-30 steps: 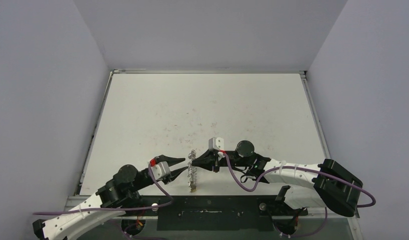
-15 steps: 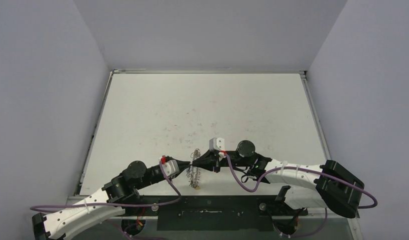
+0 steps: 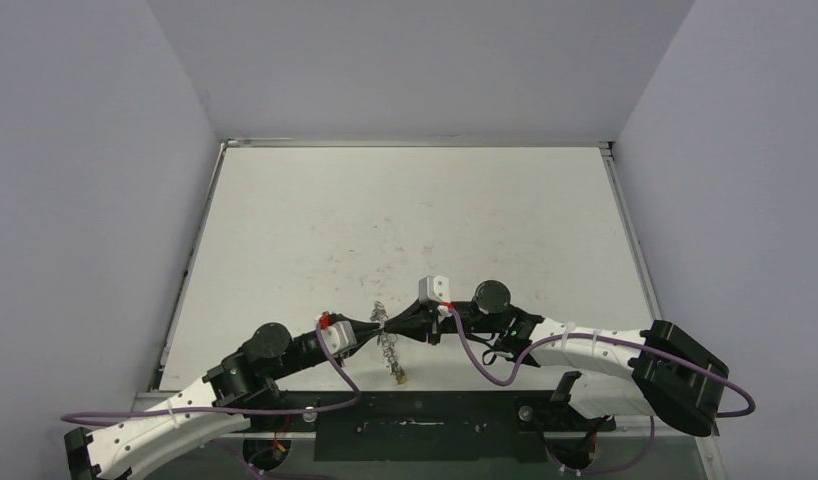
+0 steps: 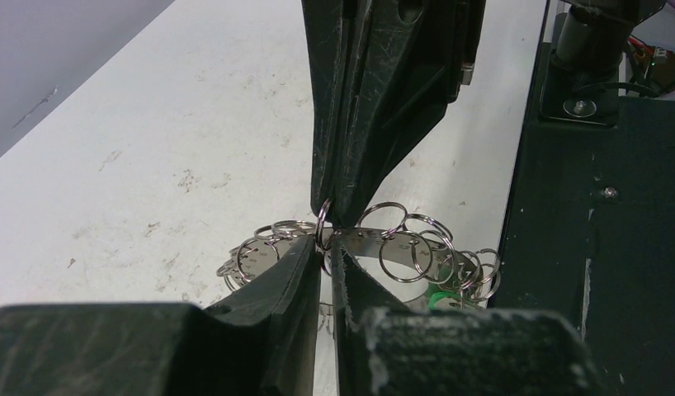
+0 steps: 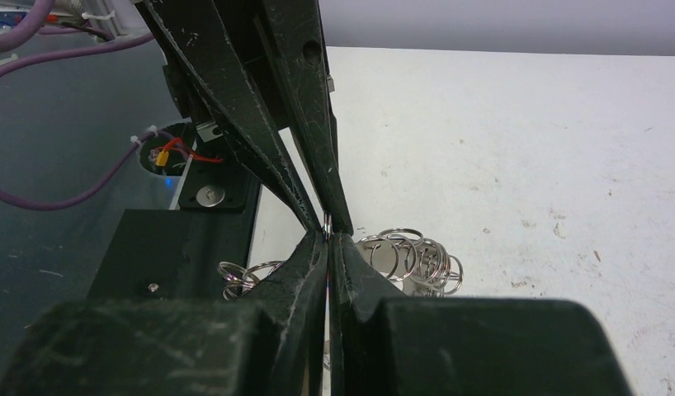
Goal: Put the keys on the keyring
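Silver wire loops of the keyring (image 4: 384,247) bunched by the near edge of the table (image 3: 405,220), where the left gripper (image 4: 326,247) and right gripper (image 5: 327,241) met tip to tip, the right pair of jaws pinched on a loop, the left pair slightly open. A green key tag (image 4: 437,299) showed beneath.

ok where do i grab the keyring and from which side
Take the keyring by its flat band at the top, between small loops, coming in level from the side. It hangs on edge, so the thin band suits a pinch; the left tool and right tool are near there.
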Controlling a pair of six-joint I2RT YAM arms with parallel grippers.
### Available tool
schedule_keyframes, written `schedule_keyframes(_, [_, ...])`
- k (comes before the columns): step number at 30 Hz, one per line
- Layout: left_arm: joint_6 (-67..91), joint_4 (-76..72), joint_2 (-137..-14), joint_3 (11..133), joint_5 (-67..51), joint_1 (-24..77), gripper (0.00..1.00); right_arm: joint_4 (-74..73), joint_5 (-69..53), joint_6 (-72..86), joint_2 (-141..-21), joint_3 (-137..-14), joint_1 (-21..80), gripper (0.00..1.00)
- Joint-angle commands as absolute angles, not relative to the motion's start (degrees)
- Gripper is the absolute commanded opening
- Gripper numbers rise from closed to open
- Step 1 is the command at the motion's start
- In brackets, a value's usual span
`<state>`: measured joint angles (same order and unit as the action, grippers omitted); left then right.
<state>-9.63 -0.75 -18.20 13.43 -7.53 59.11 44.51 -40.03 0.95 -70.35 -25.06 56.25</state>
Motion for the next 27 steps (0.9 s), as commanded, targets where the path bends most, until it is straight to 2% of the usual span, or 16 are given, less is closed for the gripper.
schedule_keyframes(1, [-9.45,-8.62,-18.72,14.15,-8.35,59.15,0.11,47.63,-41.75,1.13,-68.93,-27.51,56.33,0.00])
schedule_keyframes(12, [-9.64,-8.71,-21.79,15.00,-9.23,59.16,0.13,47.38,-41.57,0.88,-68.51,-27.25,56.34,0.00])
schedule_keyframes(16, [-10.00,-6.01,-21.80,15.61,-8.65,59.15,0.20,47.07,-41.48,0.79,-68.21,-27.25,56.34,0.00])
schedule_keyframes(18, [-10.08,-4.54,-21.64,15.98,-8.49,59.15,0.21,47.02,-41.48,0.79,-68.07,-27.16,56.34,0.00])
schedule_keyframes(20, [-10.09,-4.12,-21.62,16.00,-8.35,59.22,0.19,47.08,-41.48,0.79,-68.03,-27.20,56.34,0.00])
schedule_keyframes(27, [-10.41,-5.42,-22.61,15.56,-8.94,59.16,0.02,46.98,-41.66,0.90,-67.84,-27.41,56.34,0.00])
